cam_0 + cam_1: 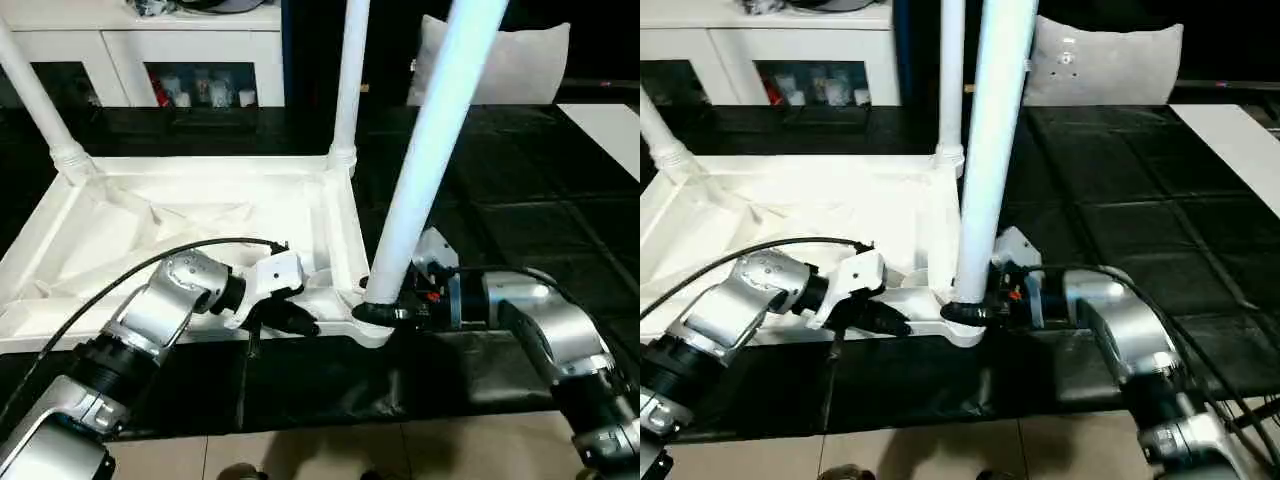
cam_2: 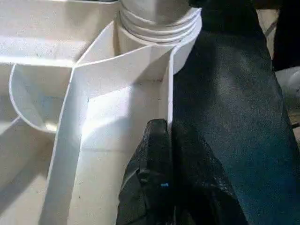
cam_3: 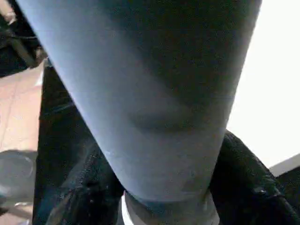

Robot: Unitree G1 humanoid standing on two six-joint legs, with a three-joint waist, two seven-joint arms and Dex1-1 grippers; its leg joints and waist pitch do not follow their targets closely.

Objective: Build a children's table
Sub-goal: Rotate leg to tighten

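The children's table top (image 1: 150, 215) lies upside down on a black mat, ribbed underside facing up. Two white legs stand in its far corner sockets, one at the left (image 1: 35, 95) and one at the right (image 1: 350, 80). A third leg (image 1: 430, 150) rises from the near right corner socket, leaning slightly right. My right gripper (image 1: 385, 312) clasps the base of this leg, and in the right wrist view the leg (image 3: 154, 93) sits tight between its black fingers (image 3: 89, 187). My left gripper (image 1: 290, 318) is shut on the top's thin front rim wall (image 2: 168, 84), close to that socket (image 2: 159, 18).
White glass-door cabinets (image 1: 190, 50) stand along the back wall. A white pillow (image 1: 500, 60) leans at the back right. The black mat (image 1: 520, 200) stretches to the right of the table top, and a tiled floor (image 1: 330, 450) shows at the front edge.
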